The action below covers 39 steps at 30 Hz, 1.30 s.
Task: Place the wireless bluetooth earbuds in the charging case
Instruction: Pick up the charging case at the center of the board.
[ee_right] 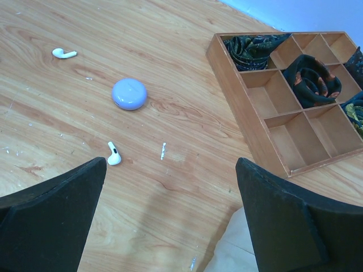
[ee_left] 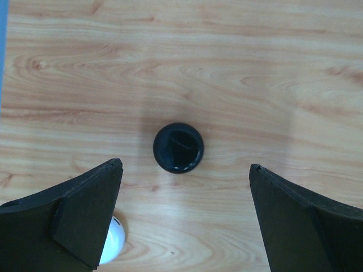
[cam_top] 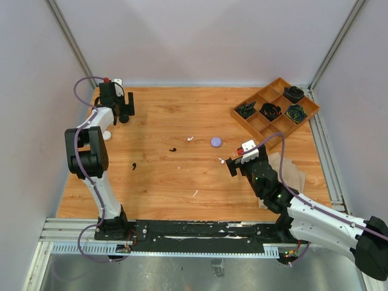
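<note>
- Now, at the far left of the tabletop, the left gripper hangs with its jaws spread wide and holds nothing. A black round case sits on the wood between the fingers, touched by neither.
- Just near-left of that lies a white round case, partly hidden behind the left finger. What either case holds cannot be told.
- Left of centre a black earbud lies loose on the wood. A second black earbud lies to its right and a little farther back, well apart from it.
- Around the middle, a white earbud lies loose to the far left of a lavender round case. This case shows only a smooth domed top and touches no earbud.
- On the near side of the lavender case lies a second white earbud, with a thin white sliver just beside it.
- The right gripper hovers over the wood near that earbud, jaws fully apart and empty.
- At the far right stands a wooden tray divided into compartments. Four of them hold dark coiled bundles.
- A crumpled brown paper lies under the right arm.
</note>
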{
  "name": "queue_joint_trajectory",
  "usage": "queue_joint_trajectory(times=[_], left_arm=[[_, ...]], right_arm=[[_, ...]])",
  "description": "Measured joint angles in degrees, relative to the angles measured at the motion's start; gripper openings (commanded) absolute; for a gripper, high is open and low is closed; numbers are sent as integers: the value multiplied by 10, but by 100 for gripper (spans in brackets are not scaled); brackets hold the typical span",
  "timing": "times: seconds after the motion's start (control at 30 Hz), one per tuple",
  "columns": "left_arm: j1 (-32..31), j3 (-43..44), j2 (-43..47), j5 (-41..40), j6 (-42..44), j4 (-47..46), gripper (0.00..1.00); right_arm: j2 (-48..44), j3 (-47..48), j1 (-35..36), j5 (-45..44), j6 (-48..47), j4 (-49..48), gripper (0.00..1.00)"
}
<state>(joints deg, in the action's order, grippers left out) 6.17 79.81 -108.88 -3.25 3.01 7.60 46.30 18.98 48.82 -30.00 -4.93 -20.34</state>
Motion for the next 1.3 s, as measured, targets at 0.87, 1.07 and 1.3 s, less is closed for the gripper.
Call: queue_joint_trajectory(times=[0.87, 1.07, 1.3], left_arm=[[20, 133, -159, 96, 142, 115, 75], [21, 137, -165, 98, 139, 123, 65], [21, 137, -165, 110, 131, 126, 57]], right_arm=[[3, 0, 0, 5, -9, 0, 99], [5, 0, 0, 5, -9, 0, 99], [14, 0, 0, 5, -9, 0, 99]])
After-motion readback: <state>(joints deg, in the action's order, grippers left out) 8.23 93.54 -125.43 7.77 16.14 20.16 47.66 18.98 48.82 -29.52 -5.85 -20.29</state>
